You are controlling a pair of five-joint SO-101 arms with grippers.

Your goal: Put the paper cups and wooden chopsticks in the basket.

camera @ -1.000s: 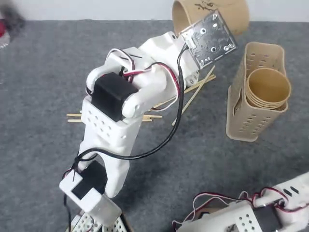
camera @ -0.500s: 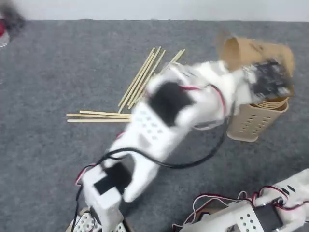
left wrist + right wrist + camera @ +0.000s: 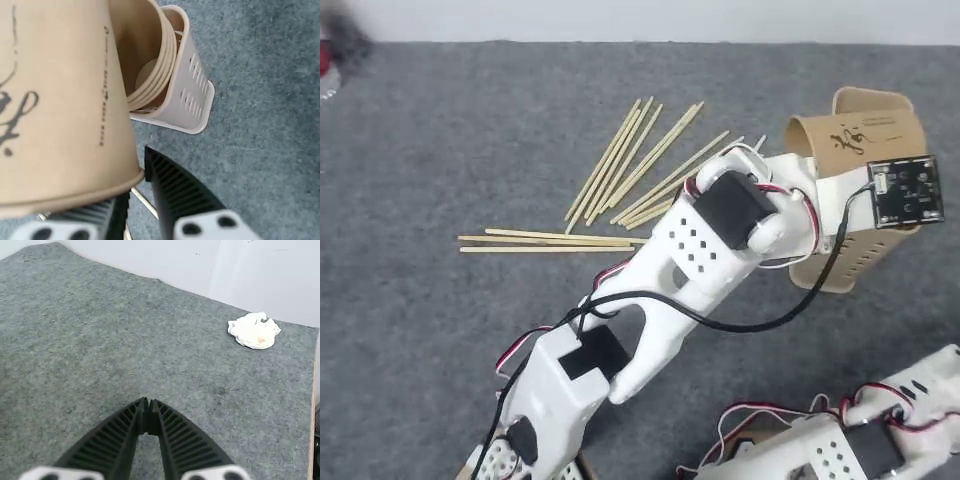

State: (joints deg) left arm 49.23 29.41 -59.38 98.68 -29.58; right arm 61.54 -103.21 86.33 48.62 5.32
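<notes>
My left gripper (image 3: pixel 135 175) is shut on the rim of a tan paper cup (image 3: pixel 55 105), which hangs directly over the beige slotted basket (image 3: pixel 192 97). A stack of paper cups (image 3: pixel 155 75) sits nested inside that basket. From above, the held paper cup (image 3: pixel 855 140) covers most of the basket (image 3: pixel 865 262) at the right of the mat. Several wooden chopsticks (image 3: pixel 640 160) lie fanned out on the grey mat, with a few more chopsticks (image 3: pixel 545 240) lying crosswise to their left. My right gripper (image 3: pixel 149 421) is shut on nothing above bare mat.
A crumpled white tissue (image 3: pixel 254 330) lies on the mat far from the right gripper. The right arm (image 3: pixel 840 445) rests low at the front right corner. The left arm (image 3: pixel 670 290) stretches diagonally across the mat, well above the chopsticks.
The left arm has swung right with the cup, from behind the chopsticks to directly above the basket, uncovering the chopsticks. The right arm has barely moved.
</notes>
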